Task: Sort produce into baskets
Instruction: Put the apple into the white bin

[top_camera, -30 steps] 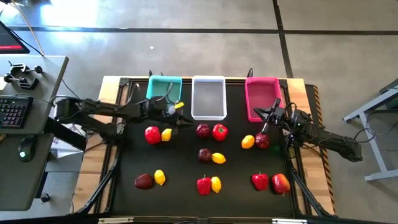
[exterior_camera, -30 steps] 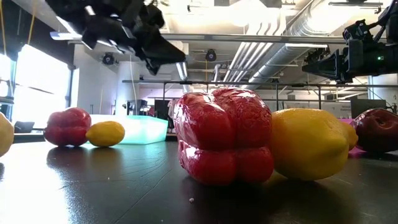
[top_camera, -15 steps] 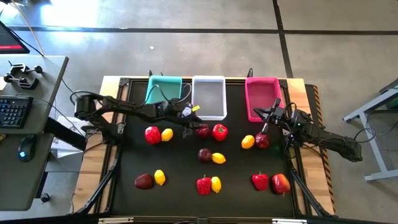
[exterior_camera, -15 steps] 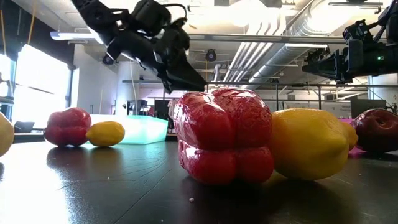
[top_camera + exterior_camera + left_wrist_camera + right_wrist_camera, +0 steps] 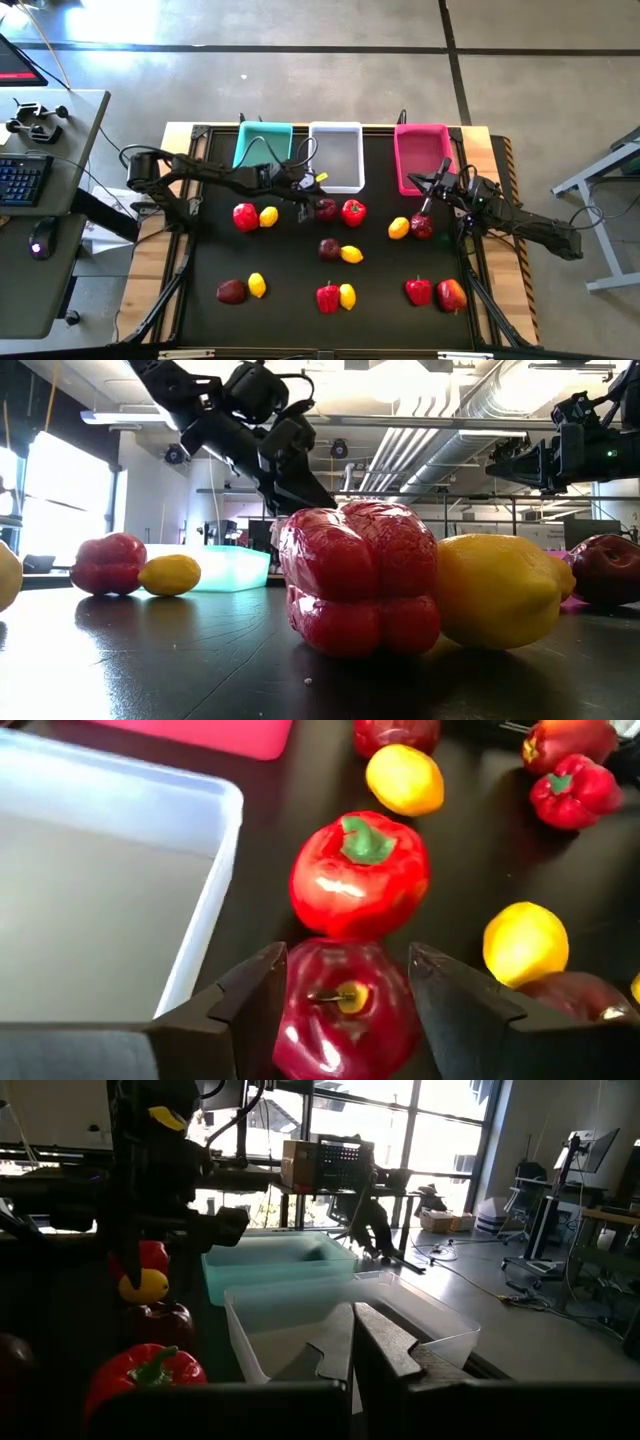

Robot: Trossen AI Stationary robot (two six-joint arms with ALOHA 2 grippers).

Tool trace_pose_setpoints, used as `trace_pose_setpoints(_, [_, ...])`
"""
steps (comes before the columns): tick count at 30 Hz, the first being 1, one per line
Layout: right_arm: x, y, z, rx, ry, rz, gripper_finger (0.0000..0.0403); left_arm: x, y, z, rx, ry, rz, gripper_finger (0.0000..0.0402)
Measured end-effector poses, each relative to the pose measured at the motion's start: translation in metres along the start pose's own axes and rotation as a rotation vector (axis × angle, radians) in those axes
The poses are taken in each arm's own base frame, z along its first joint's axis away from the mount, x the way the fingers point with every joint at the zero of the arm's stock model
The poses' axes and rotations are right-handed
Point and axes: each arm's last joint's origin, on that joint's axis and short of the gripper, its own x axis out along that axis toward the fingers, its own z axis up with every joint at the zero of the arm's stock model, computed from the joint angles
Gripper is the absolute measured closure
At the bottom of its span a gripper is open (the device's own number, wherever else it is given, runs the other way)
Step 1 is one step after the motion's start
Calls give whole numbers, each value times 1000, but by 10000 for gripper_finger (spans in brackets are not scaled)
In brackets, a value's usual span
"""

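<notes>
Three baskets line the far edge: teal [image 5: 263, 140], white [image 5: 335, 155] and pink [image 5: 420, 155]. In front of the white basket a dark maroon fruit [image 5: 326, 209] sits on the black mat, with a red pepper [image 5: 353, 211] on its right. My left gripper [image 5: 312, 207] slants down at that fruit [image 5: 345, 1010], open, one finger on each side of it [image 5: 347, 958]. My right gripper [image 5: 437, 181] waits shut [image 5: 352, 1330] in the air by the pink basket's near corner. More peppers, lemons and maroon fruits lie in pairs over the mat. My left gripper has its fingers [image 5: 255, 995] close against the two sides of the maroon fruit, coming at it slanting down from the table's left. The fruit rests on the mat, stem end [image 5: 345, 997] toward the wrist. Whether the fingers touch it, I cannot tell.
A pepper [image 5: 245, 216] and lemon [image 5: 268, 215] lie under the left arm's reach. A maroon fruit [image 5: 329, 248] and lemon [image 5: 351, 254] lie just nearer. A lemon [image 5: 398, 228] and maroon fruit [image 5: 421, 226] sit below the right gripper. Several more pieces line the near edge.
My left gripper has come from in front of the teal basket toward the table's right and down, tipping more steeply, to the maroon fruit by the white basket. The produce has stayed put.
</notes>
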Motion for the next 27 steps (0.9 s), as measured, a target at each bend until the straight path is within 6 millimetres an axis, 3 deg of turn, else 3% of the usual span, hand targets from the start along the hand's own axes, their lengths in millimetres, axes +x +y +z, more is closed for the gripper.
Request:
trace_pose_setpoints(7, [0,0,0,0,0,0,402,2,8,-9,-63,77,24,227])
trace_pose_setpoints(18, [0,0,0,0,0,0,402,6,5,-9,20,61,9,250])
trace_pose_setpoints(27, [0,0,0,0,0,0,402,6,5,-9,59,62,8,293])
